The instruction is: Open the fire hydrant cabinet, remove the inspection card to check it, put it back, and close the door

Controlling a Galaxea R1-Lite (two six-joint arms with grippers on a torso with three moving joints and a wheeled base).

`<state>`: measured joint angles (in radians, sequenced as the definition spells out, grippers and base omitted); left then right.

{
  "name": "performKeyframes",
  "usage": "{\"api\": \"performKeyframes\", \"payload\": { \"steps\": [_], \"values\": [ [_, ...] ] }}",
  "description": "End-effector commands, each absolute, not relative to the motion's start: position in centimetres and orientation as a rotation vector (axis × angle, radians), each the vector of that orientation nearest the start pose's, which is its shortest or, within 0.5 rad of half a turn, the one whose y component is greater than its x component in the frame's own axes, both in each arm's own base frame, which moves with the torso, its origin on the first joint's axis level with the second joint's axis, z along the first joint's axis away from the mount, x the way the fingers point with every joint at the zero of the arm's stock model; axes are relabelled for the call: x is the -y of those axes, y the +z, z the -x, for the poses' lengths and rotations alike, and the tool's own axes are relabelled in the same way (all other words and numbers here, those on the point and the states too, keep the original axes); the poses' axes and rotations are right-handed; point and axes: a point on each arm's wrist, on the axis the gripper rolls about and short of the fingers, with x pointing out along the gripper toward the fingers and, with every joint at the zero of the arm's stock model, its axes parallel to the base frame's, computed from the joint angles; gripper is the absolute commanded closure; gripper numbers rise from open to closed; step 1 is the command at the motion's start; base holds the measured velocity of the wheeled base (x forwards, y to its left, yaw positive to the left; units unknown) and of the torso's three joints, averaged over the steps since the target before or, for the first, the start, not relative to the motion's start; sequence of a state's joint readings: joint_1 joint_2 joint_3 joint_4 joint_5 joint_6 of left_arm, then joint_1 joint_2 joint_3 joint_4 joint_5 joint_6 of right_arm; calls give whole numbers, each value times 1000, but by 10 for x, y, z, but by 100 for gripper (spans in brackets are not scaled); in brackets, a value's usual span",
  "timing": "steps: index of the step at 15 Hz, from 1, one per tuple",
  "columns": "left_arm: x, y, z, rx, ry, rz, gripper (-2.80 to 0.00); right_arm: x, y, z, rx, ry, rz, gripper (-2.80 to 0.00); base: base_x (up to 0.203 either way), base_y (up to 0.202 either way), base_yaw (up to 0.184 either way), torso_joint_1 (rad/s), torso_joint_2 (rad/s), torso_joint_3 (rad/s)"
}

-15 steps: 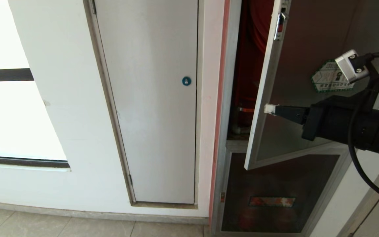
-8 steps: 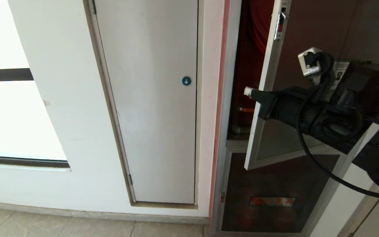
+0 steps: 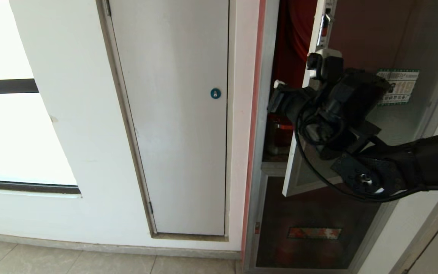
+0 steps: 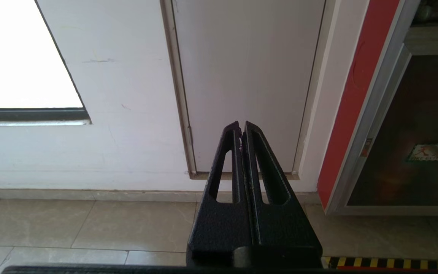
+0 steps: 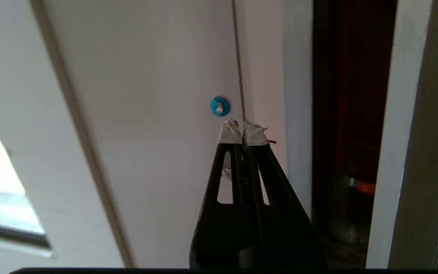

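The fire hydrant cabinet (image 3: 264, 114) stands at the right, its red-lined inside (image 3: 295, 38) showing through a gap. Its door (image 3: 305, 114), dark glass in a silver frame with a small red latch (image 3: 323, 30), hangs partly open. My right gripper (image 3: 278, 82) is shut and empty, its white-taped tips in front of that gap, just past the door's free edge. In the right wrist view the right gripper (image 5: 243, 127) points at the white wall strip beside the dark opening (image 5: 348, 133). The left gripper (image 4: 242, 123) is parked low, shut and empty. The inspection card is visible.
A plain white door with a round blue lock (image 3: 215, 93) fills the wall left of the cabinet. Below the open door sits a lower dark panel (image 3: 318, 213) with a small label plate. A green-edged label (image 3: 397, 86) shows on the glass. A bright window (image 3: 13, 133) is far left.
My right arm has swung left and upward, and its wrist has turned. Its shut tips went from the door's face past the free edge to the gap. The door stays ajar.
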<state>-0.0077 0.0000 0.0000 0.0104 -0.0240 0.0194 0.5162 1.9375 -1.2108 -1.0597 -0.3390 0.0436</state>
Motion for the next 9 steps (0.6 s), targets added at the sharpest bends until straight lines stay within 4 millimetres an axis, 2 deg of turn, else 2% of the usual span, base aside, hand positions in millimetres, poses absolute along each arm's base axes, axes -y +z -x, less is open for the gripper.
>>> {"api": "performKeyframes", "payload": {
  "steps": [1, 3, 9],
  "values": [
    [0, 74, 23, -12, -32, -20, 0, -195, 235, -360, 296, 88, -171, 0, 0, 0, 0, 0, 0, 0],
    [0, 74, 23, -12, -32, -20, 0, -201, 224, -375, 294, -9, -157, 0, 0, 0, 0, 0, 0, 0],
    [0, 74, 23, -12, -32, -20, 0, -209, 221, -394, 365, -118, -116, 0, 0, 0, 0, 0, 0, 0]
  ]
}}
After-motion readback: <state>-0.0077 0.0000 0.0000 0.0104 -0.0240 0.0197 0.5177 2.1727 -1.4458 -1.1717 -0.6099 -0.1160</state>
